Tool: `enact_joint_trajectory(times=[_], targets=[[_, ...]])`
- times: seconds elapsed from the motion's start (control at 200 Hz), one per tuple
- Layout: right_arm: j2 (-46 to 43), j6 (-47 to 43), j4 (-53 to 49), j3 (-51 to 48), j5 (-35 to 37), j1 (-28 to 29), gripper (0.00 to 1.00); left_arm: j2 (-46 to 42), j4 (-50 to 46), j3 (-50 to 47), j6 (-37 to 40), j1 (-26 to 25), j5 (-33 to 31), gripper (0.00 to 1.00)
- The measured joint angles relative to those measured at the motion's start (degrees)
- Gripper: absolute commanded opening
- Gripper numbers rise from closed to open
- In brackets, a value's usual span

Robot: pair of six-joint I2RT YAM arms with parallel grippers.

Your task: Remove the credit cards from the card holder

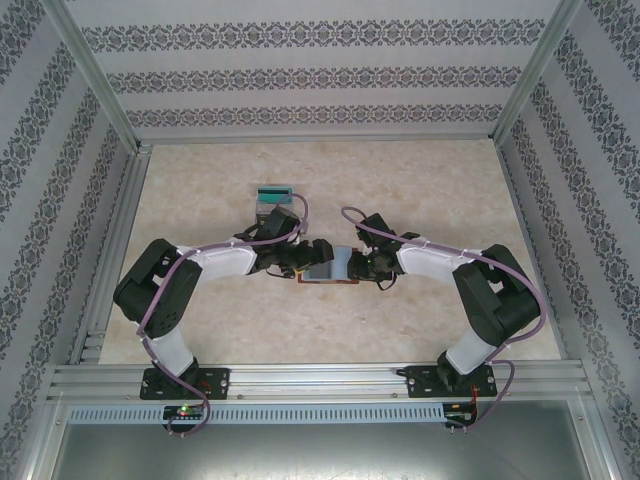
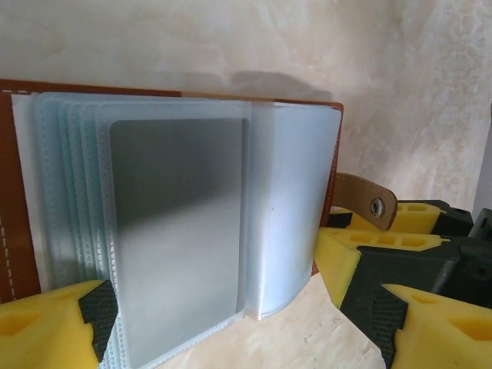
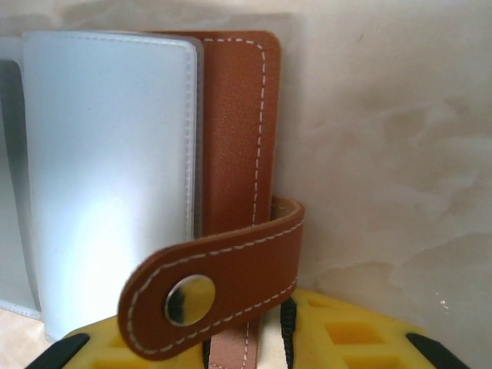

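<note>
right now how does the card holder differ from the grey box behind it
The card holder is brown leather with frosted sleeves, while the grey box has a teal top. The card holder lies open between the left gripper and the right gripper; the grey box sits farther back beside the left arm, with no gripper at it. Both rest on the table.

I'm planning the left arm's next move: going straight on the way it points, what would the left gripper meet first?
Probably the frosted clear plastic sleeve holding a flat grey card, in the open brown leather card holder: it lies between the open left gripper's fingers. Depth is unclear.
</note>
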Motion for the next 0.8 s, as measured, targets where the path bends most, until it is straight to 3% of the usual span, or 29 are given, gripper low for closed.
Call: enact_joint_trajectory(times=[0.804], targets=[[0.44,0.0,-0.15,0.26,0.02,-0.02,0.31,0.87,2.08,0.15,-1.73,-0.04,2.34,0.88]])
